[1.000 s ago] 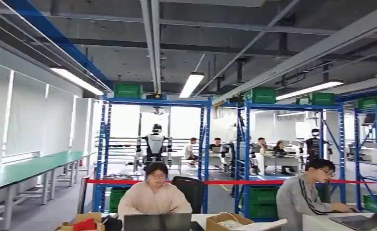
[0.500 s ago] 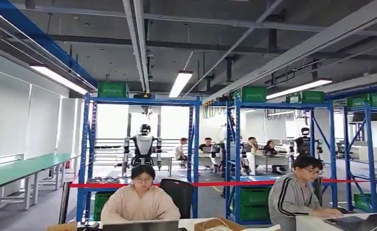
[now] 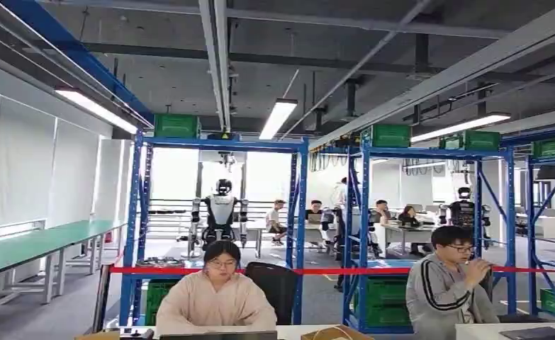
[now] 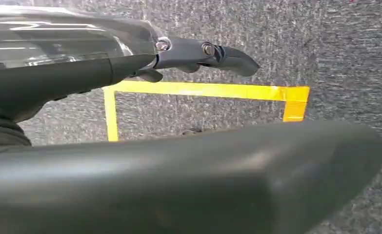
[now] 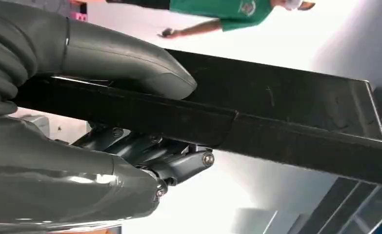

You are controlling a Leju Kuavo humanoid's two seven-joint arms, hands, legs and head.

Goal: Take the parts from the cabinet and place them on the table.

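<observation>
The head view looks out over a workshop hall: blue steel racks (image 3: 217, 212) carrying green crates (image 3: 177, 125), a red barrier tape (image 3: 331, 270) strung across them, another humanoid robot (image 3: 221, 212) standing behind, and two seated people at a pale worktop (image 3: 487, 329) along the near edge. The right wrist view shows the right hand (image 5: 106, 131) gripping a long, flat black part (image 5: 286, 124), thumb over one face and darker fingers closed beneath, so the part sits in that hand and extends far beyond it. It looks thin, rigid and matte, with a squared end. The left hand (image 4: 193, 161) hangs over grey carpet marked with yellow floor tape (image 4: 203, 90); its fingers look extended and it carries nothing. The likely risk is that the part's long overhang clips a rack upright or a person during a turn, or pivots out of the one-handed grip.
</observation>
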